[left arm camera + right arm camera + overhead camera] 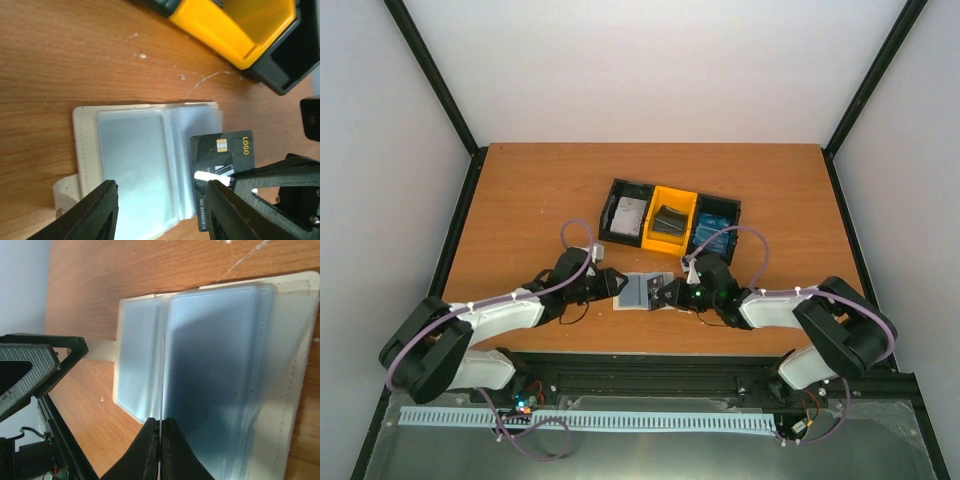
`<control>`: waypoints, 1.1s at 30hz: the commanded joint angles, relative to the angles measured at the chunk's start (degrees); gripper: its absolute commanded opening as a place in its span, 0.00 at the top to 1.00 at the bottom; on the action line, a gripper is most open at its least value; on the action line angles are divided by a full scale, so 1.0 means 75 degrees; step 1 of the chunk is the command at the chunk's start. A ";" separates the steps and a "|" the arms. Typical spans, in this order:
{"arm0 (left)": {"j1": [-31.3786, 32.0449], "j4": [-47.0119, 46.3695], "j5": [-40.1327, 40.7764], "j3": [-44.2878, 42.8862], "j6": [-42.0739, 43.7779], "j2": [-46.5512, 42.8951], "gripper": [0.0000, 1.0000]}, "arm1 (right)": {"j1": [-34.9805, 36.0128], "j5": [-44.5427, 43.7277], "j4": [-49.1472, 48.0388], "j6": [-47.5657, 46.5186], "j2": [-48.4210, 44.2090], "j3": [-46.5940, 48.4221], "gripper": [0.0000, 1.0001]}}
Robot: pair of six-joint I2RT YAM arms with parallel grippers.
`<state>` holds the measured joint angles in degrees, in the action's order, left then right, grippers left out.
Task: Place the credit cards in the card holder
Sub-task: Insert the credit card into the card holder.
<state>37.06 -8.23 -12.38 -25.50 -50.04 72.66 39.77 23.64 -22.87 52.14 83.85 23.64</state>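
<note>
The cream-beige fold-over card holder (642,290) lies opened flat on the wooden worktop (520,200) between the two hands, its clear plastic sleeves facing up. It is directly ahead of the right hand (160,422), which is the one that matters here. That hand is clenched on a dark plastic credit card with a gold chip (225,150), which shows in its own wrist view only as a thin line between the pressed fingers. In the left wrist view the card sits at the holder's right-hand border, one long side turned towards the sleeves and overlapping their outer margin. Whether that side has entered a pocket or only rests on top cannot be told. The right forearm reaches in low from the right, level with the worktop. The left hand (162,192) is released, its fingers about half open over the holder's other half, with the arm stretched in low from the left. Any contact with the holder is hidden. As I judge it, the coming move depends on keeping the card flat and square to the sleeve mouth as it slides leftwards.
</note>
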 commanded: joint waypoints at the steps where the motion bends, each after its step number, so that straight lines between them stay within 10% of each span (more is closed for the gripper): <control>1: -0.0008 -0.0283 0.0008 -0.0194 0.0210 0.0517 0.52 | -0.0006 -0.0112 -0.0651 0.0186 0.0372 0.0207 0.97; 14: -0.0008 0.0367 0.0579 -0.0385 0.0010 0.1383 0.78 | 0.0003 0.0063 -0.1702 0.0279 0.1163 0.0206 0.97; 33: 0.0003 0.0472 0.0650 -0.0222 -0.0005 0.1275 0.91 | 0.0005 -0.0336 -0.2450 0.1357 0.1747 -0.0098 0.97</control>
<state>37.06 -6.07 -8.25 -26.96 -50.13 82.52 39.79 24.10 -39.94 60.36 97.43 24.58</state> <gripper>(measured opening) 0.097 0.029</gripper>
